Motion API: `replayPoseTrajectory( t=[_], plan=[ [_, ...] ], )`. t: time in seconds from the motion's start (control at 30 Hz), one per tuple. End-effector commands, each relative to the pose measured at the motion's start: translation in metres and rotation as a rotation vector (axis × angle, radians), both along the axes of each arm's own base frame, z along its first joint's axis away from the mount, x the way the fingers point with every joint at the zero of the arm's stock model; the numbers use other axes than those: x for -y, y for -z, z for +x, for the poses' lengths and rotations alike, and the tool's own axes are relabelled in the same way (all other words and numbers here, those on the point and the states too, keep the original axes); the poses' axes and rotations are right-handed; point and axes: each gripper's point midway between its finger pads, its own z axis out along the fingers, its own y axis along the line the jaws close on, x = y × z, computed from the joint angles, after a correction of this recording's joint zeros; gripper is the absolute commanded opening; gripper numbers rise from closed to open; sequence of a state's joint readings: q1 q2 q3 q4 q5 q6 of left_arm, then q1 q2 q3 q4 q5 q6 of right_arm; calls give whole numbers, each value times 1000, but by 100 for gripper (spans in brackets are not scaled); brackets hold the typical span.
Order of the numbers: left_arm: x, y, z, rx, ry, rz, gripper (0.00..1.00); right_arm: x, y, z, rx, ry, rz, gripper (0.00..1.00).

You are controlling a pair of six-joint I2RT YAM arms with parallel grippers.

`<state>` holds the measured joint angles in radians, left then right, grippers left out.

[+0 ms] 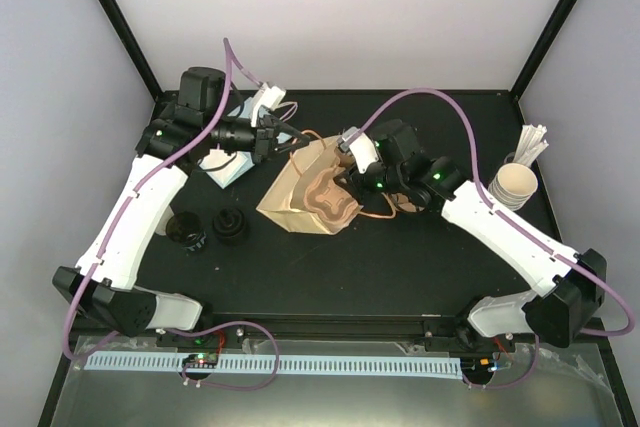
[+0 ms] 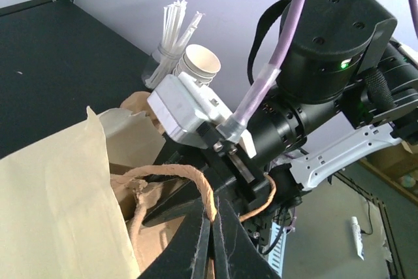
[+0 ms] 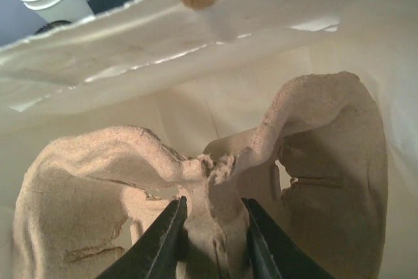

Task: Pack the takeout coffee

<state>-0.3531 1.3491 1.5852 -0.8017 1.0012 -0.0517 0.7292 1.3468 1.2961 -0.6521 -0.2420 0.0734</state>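
A tan paper bag (image 1: 290, 187) lies open on the black table, and a brown pulp carrier (image 1: 333, 203) sits partly in its mouth. My left gripper (image 1: 268, 137) is shut on the bag's twisted paper handle (image 2: 208, 194), its fingers (image 2: 189, 240) pinched together. My right gripper (image 1: 342, 175) reaches into the bag and is shut on the carrier's middle ridge (image 3: 212, 187), with a finger (image 3: 163, 240) on each side. The inside of the bag (image 3: 196, 109) fills the right wrist view. The single takeout coffee cup is partly visible beside the left arm in the top external view.
A nested stack of paper cups (image 1: 515, 185) with white sticks stands at the right; it also shows in the left wrist view (image 2: 196, 63). Two black lids (image 1: 230, 227) lie left of the bag. A pale blue and white pack (image 1: 232, 169) lies under the left arm.
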Motion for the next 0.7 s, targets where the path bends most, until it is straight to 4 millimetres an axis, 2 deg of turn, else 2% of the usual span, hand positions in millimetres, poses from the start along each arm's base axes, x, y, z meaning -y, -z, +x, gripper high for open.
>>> replayPoseTrajectory(
  t=[0.0,0.23,0.67],
  plan=[
    [6,-17,-10,42,58,-24,2,1,-17,9,143,38,21,25],
    [8,-21,-8,56,54,-31,2,-6,-19,1,236,56,62,25],
    [29,-24,-8,66,92,-57,2,-26,7,-11,313,153,22,25]
  ],
)
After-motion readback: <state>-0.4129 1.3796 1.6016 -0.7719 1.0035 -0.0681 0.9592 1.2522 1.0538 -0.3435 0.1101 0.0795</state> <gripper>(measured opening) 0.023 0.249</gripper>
